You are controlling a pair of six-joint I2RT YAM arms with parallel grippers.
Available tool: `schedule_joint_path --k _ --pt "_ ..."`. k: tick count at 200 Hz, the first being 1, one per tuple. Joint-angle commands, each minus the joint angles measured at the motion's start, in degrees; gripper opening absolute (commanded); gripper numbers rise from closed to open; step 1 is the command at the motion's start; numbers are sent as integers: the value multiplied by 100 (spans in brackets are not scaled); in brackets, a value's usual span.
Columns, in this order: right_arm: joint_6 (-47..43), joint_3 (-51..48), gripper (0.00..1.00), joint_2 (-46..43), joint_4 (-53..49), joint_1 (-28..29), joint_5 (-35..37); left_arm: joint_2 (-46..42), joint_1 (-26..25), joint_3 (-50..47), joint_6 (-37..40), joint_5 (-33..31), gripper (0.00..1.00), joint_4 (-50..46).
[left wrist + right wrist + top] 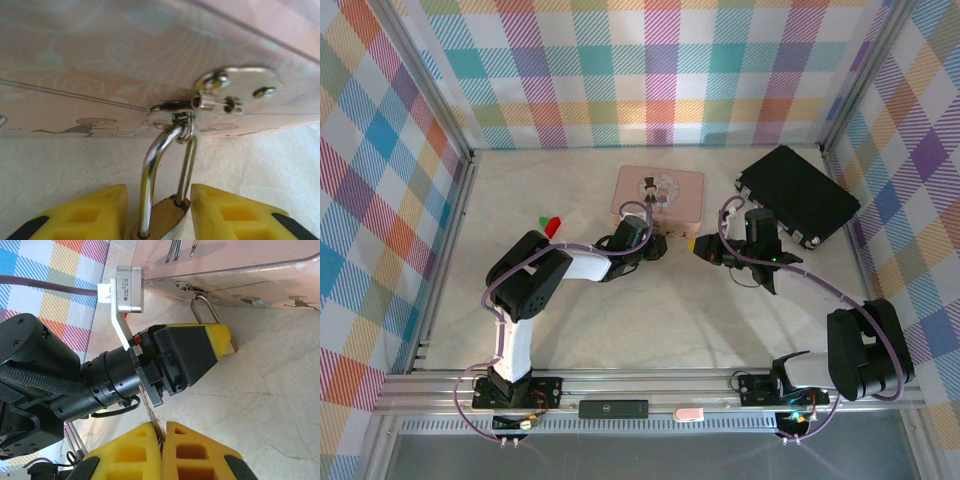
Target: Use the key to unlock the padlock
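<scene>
Padlock (161,218): small brass body with a thin silvery shackle. It hangs at the front wall of the pink box (686,203), towards the far middle of the worktop (620,325). The shackle passes through the loop of the box's silvery clasp (235,92), and both its legs are seated in the body. The body lies low, close to the worktop; whether it touches cannot be told.

Left gripper (656,246): partly open and closing. Its yellow fingers (100,212) stand one on each side of the brass body but do not clamp it yet. The shackle rises from the gap up to the clasp. The arm reaches in from the left, and the gripper sits just in front of the box.

Key (156,425): a thin silvery sliver, seen from the right wrist. It stands out from between the yellow pads and is tilted towards the left arm's black wrist. It is apart from the padlock.

Right gripper (163,432): fingers pressed together, with the key pinched in the seam. From above it sits near the left gripper, with a gap between the two, in front of the box's right corner.

Box: pink, with a picture on the lid, which is down.

Black case (798,195): flat, lying to the right of the box near the right wall.

Red and green pieces (551,225): small, lying to the left of the box.

Worktop: pale and marbled, with chequered pastel walls around it.
</scene>
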Motion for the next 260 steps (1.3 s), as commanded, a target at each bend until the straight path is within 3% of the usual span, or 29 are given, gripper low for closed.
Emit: schedule_joint_path --k 1,43,62,116,152,260 --pt "50 -80 0 -84 197 -36 7 305 -53 24 -70 147 32 43" --pt "270 -270 0 62 515 -36 5 314 14 -122 -518 337 17 320" --pt "433 -463 0 64 665 -36 69 159 160 -431 -1270 669 0 991" --pt "1286 -1039 0 153 1429 -28 23 3 341 -982 -3391 1569 0 3266" --pt "1930 -1336 0 296 2191 94 39 423 341 -1141 -4549 1693 0 4888" --pt "3175 -1089 0 2001 5026 322 -511 -313 341 -1407 -4397 1966 0 4998"
